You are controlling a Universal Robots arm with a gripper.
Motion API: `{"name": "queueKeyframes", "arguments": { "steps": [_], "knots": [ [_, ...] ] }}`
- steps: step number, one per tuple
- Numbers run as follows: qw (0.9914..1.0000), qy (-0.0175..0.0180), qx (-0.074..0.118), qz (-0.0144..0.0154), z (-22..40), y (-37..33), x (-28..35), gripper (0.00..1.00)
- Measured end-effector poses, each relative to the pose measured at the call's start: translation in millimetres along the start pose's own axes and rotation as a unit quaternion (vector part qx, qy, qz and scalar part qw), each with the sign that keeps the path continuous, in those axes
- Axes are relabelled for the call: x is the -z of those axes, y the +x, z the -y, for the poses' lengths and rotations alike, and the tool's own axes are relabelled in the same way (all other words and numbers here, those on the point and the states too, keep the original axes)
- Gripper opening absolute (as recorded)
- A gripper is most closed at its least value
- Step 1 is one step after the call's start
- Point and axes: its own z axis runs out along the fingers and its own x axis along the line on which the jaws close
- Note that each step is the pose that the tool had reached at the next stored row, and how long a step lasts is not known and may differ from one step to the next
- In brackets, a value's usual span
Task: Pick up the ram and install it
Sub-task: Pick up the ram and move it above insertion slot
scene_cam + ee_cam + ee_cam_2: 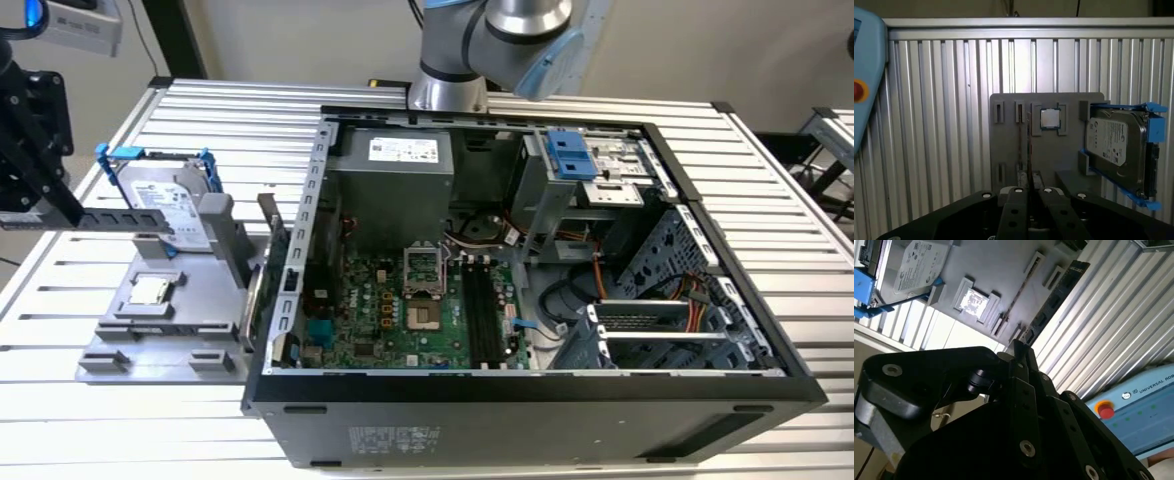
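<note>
Hovering above the gray tray (pixel 1066 150), the gripper (pixel 1029 189) has its jaws pressed together, the ram pinched between them. Just past the tips, the ram (pixel 1025 145) hangs on edge above the tray and runs straight away, in line with the jaws and held by them at one end. Its black chips show in the second wrist view. On the tray sits the small square chip (pixel 1050 119). Beyond that is the hard drive (pixel 1116 145) in its blue bracket, all on the slatted table (pixel 929 125).
</note>
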Motion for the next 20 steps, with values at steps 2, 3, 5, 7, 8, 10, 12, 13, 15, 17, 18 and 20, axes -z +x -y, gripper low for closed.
{"name": "queueKeyframes", "arguments": {
  "steps": [2, 3, 5, 7, 8, 10, 12, 13, 15, 17, 18, 20],
  "knots": [
    [1.00000, 0.0002, 0.000, 0.0001, 0.0, 0.0, 0.0, 0.00],
    [1.00000, 0.0003, 0.000, 0.0000, 0.0, 0.0, 0.0, 0.00],
    [1.00000, 0.0003, 0.000, 0.0000, 0.0, -0.1, 0.2, 0.00],
    [1.00000, 0.0001, 0.000, -0.0002, 2.4, -0.2, 0.3, 0.00],
    [1.00000, -0.0001, 0.000, -0.0001, 5.4, -0.3, 0.1, 0.00],
    [1.00000, -0.0013, 0.000, -0.0001, 11.9, -0.4, 0.1, 0.00],
    [1.00000, -0.0029, 0.000, -0.0001, 19.0, -0.7, 0.0, 0.00],
    [0.99999, -0.0037, 0.000, -0.0002, 22.7, -0.8, -0.1, 0.00],
    [0.99998, -0.0058, 0.000, -0.0003, 30.1, -1.0, -0.1, 0.00],
    [0.99997, -0.0079, 0.000, -0.0003, 37.2, -1.3, -0.2, 0.00],
    [0.99996, -0.0091, 0.000, -0.0004, 40.9, -1.4, -0.2, 0.00],
    [0.99993, -0.0114, 0.000, -0.0004, 48.3, -1.6, -0.3, 0.00]
  ]
}}
